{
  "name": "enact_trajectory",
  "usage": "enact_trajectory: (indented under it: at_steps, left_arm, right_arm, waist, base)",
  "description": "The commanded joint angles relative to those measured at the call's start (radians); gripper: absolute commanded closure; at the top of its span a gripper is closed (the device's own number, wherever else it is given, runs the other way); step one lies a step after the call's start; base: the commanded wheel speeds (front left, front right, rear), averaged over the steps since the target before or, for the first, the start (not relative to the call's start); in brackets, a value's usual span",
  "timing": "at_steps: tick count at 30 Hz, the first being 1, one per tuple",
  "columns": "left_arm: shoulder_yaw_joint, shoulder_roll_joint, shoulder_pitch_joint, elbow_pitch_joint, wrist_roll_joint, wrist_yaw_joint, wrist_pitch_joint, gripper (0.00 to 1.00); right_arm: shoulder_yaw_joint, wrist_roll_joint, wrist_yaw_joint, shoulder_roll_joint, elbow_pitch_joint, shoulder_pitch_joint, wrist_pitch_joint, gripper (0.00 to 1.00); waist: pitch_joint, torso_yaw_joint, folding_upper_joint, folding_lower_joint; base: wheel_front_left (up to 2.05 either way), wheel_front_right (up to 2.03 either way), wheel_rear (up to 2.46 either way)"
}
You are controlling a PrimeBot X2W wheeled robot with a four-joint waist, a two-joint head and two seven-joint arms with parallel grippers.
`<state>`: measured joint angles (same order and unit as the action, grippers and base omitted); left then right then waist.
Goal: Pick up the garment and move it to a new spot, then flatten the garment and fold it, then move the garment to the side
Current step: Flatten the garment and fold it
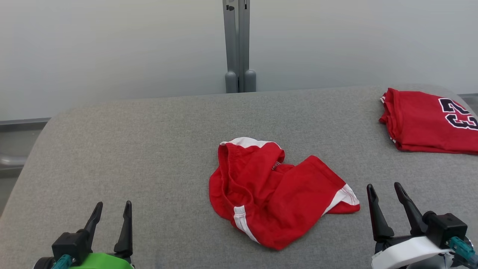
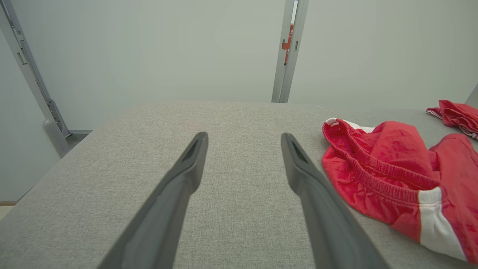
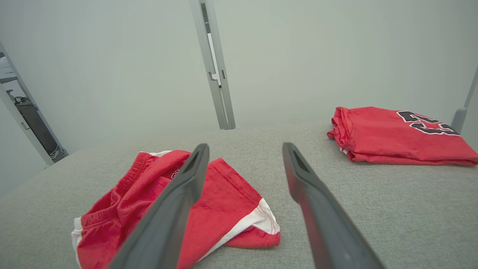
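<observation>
Red shorts with white trim (image 1: 276, 194) lie crumpled in the middle of the grey padded table (image 1: 149, 142). My left gripper (image 1: 112, 209) hovers open near the front left edge, well to the left of the shorts (image 2: 396, 175). On the front right my right gripper (image 1: 384, 190) is open too, just right of the shorts' white-edged leg; in the right wrist view the shorts (image 3: 224, 209) lie behind its left finger. Nothing is between either pair of fingers.
A folded red jersey with dark numbers (image 1: 429, 121) lies at the table's far right corner (image 3: 399, 136). A grey metal post (image 1: 239, 45) stands behind the table against the pale wall. Bare table stretches to the left of the shorts.
</observation>
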<state>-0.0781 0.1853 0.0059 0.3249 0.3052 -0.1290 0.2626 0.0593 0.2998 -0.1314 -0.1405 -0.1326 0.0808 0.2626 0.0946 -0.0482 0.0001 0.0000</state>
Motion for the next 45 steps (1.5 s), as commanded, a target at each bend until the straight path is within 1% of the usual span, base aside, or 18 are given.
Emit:
enact_trajectory:
  at_steps: [1, 10, 45]
  left_arm:
    - [0.006, 0.004, 0.015, -0.003, -0.009, -0.004, 0.002, 0.0]
    - [0.011, 0.003, 0.018, 0.001, -0.022, -0.004, 0.002, 0.0]
    - [0.016, 0.0, 0.023, -0.002, -0.03, -0.004, 0.002, 0.0]
  right_arm:
    - [-0.002, -0.009, 0.002, 0.002, 0.015, 0.017, 0.002, 0.0]
    - [-0.002, -0.025, 0.002, 0.015, 0.047, 0.046, 0.003, 0.0]
    - [0.003, -0.024, 0.002, 0.016, 0.03, 0.049, 0.003, 0.0]
  waist:
    - [0.004, 0.003, -0.0001, 0.0]
    - [0.013, 0.0, -0.0001, 0.0]
    - [0.017, -0.008, -0.0001, 0.0]
  base:
    - [0.0, 0.0, 0.0]
    - [0.0, 0.0, 0.0]
    - [0.0, 0.0, 0.0]
